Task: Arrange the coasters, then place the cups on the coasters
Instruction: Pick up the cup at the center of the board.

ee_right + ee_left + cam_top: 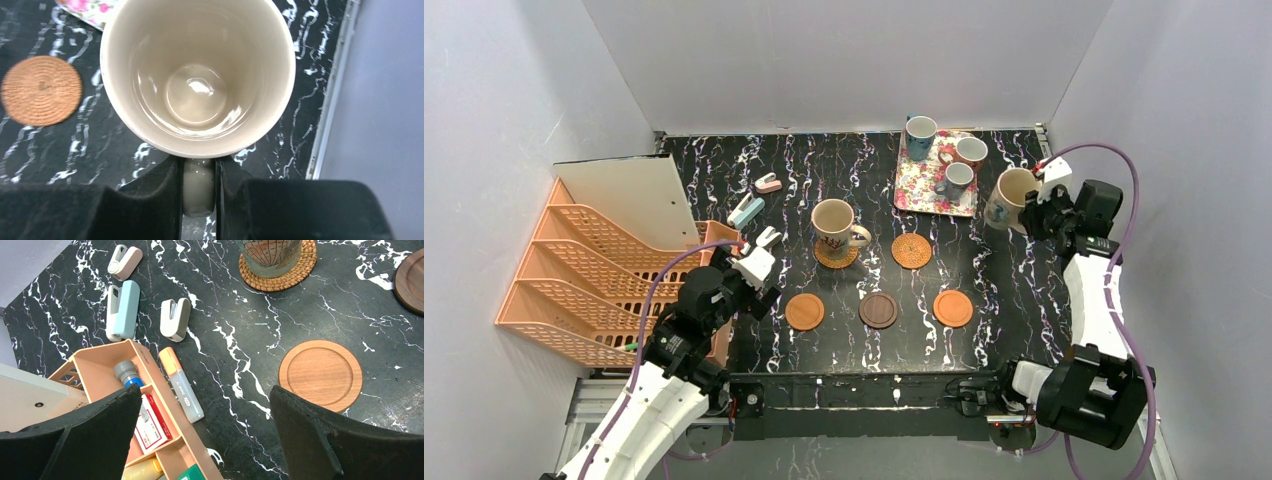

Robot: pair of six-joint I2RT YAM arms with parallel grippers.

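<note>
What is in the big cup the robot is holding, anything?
Empty. The right wrist view looks straight down into the beige mug, and only its bare, shiny bottom shows. The right gripper pinches its handle.

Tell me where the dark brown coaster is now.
Top view: the dark brown coaster lies bare in the near row, between the left orange coaster and the right orange coaster.

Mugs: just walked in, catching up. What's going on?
The right claw is shut on the handle of a big beige mug beside the tray. The left claw hangs open over the table. Another beige mug sits on a woven coaster; four coasters are empty, three small cups stand on the tray.
</note>
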